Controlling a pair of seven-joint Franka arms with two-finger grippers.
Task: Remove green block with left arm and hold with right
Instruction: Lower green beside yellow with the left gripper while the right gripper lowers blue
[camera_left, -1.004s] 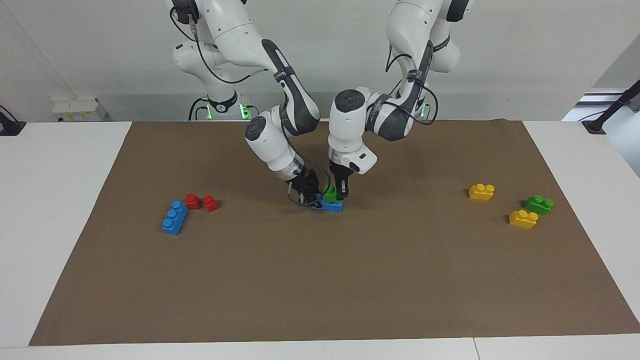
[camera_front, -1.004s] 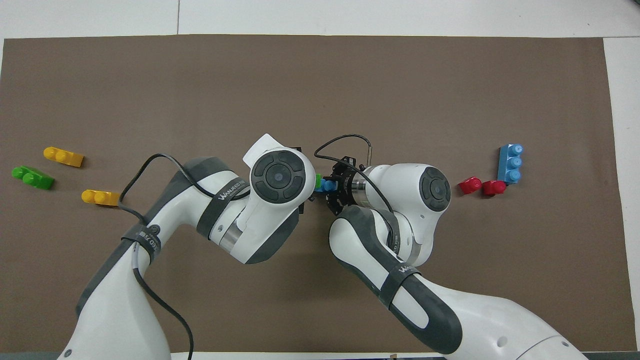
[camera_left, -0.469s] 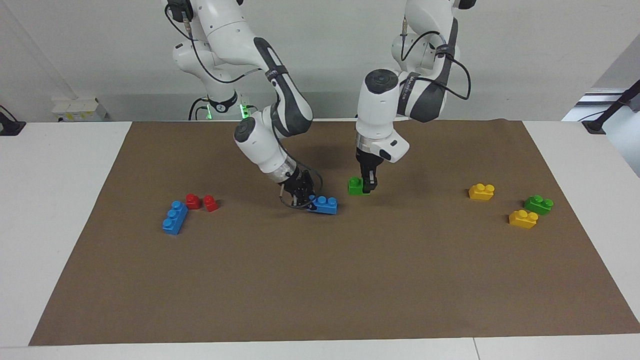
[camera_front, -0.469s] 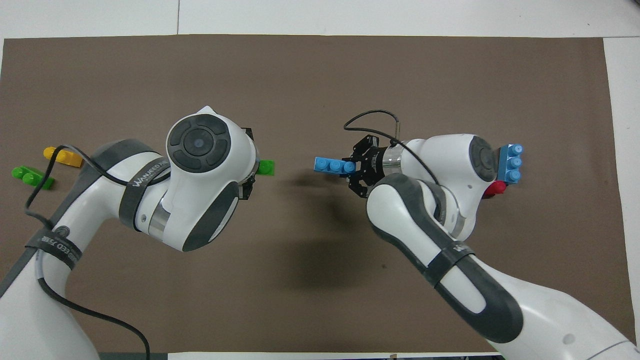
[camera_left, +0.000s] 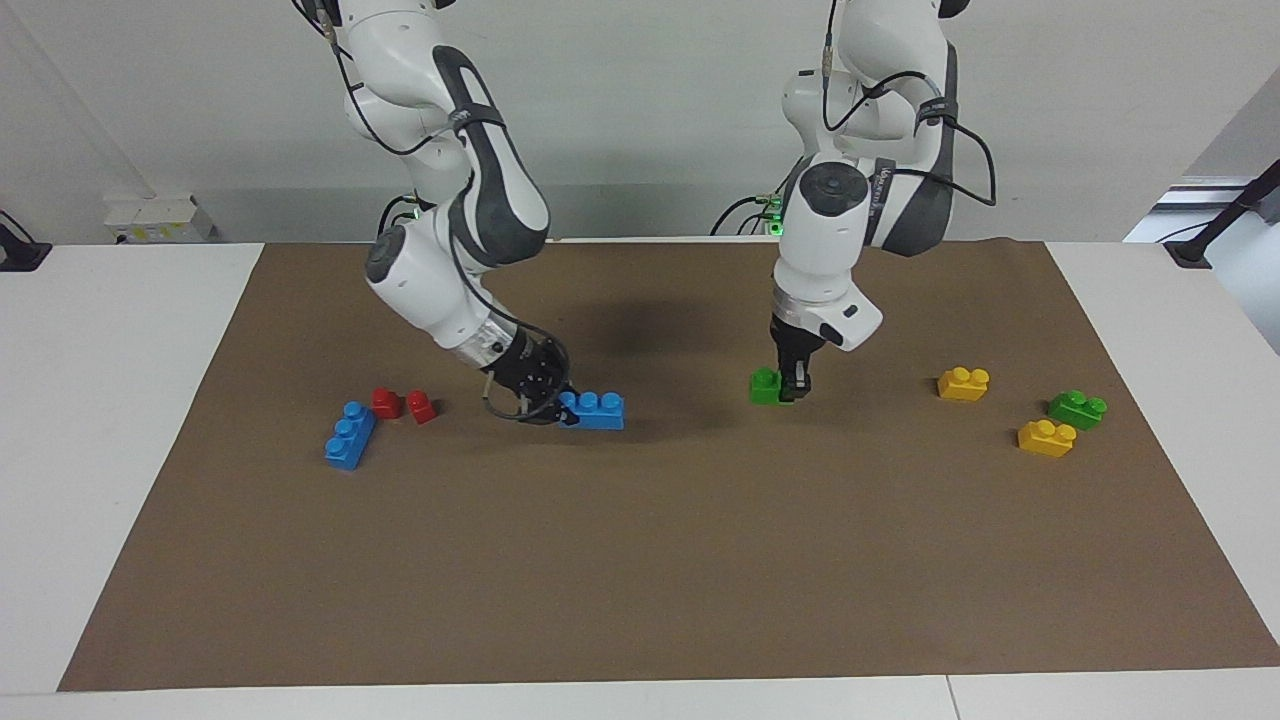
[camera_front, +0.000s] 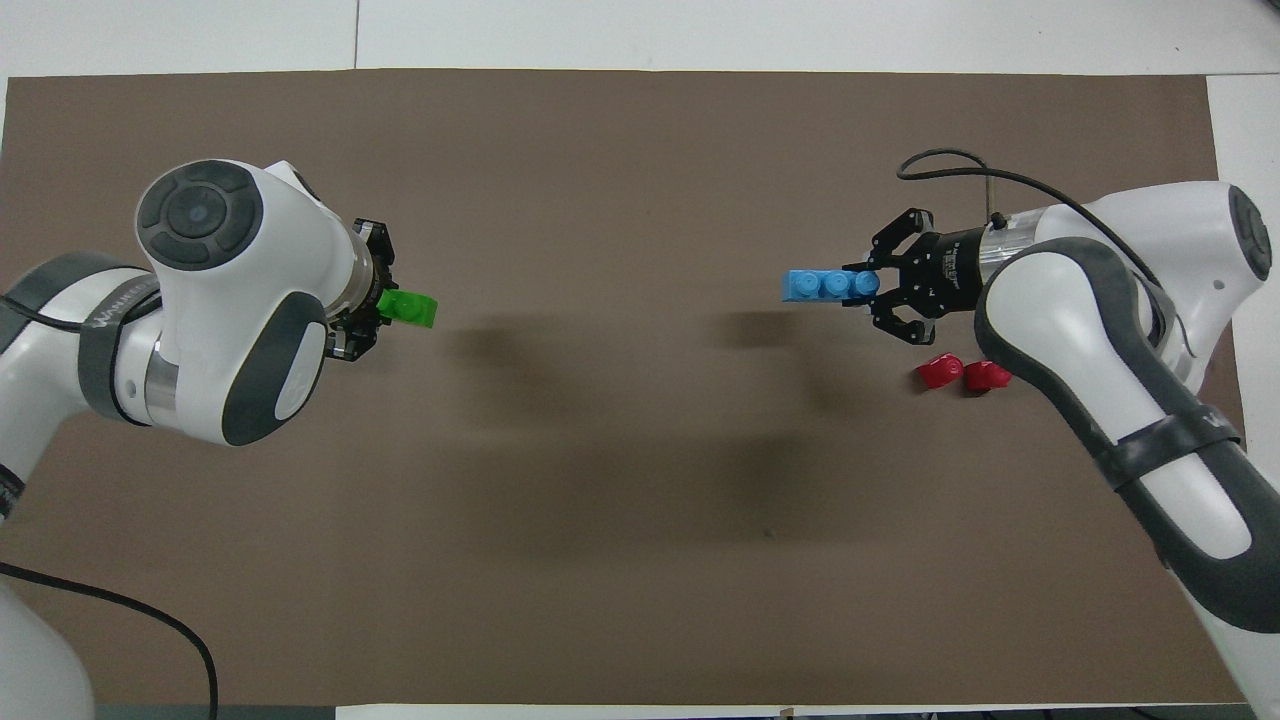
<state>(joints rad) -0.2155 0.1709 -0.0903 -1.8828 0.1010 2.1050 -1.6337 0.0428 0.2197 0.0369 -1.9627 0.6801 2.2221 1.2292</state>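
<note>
left tool (camera_left: 795, 392): it is pinched tight on the green block (camera_left: 768, 386) and holds it well above the brown mat, toward the left arm's end of the table.
left arm (camera_left: 850, 200): white with dark grey parts, it comes down from its base and points its tool straight down.
green block: bright green with round bumps on top. it sticks out of the side of the left tool (camera_front: 372, 300). it is well apart from the blue block. from above you can see it poke out past the tool's black tips (camera_front: 410, 308).
right tool (camera_left: 545, 398): it is clamped on one end of the long blue block (camera_left: 592, 410), well above the mat near the middle of the table.
right arm (camera_left: 450, 250): it bends down and leans over, so its tool points down at a slant.
long blue block: it has three bumps in a row and points away from the right tool (camera_front: 890, 290) toward the middle of the mat (camera_front: 805, 286).
red blocks (camera_left: 404, 405): two small ones side by side on the mat, near the right tool, toward the right arm's end.
other blue block (camera_left: 349, 435): just beside the red blocks, even closer to that end.
yellow blocks (camera_left: 963, 383): two of them at the left arm's end, one (camera_left: 1046, 438) farther from the robots.
dark green block (camera_left: 1077, 408): sits beside the two yellow ones, close to both.
mat (camera_left: 640, 560): brown, covers most of the white table (camera_left: 100, 400).
</note>
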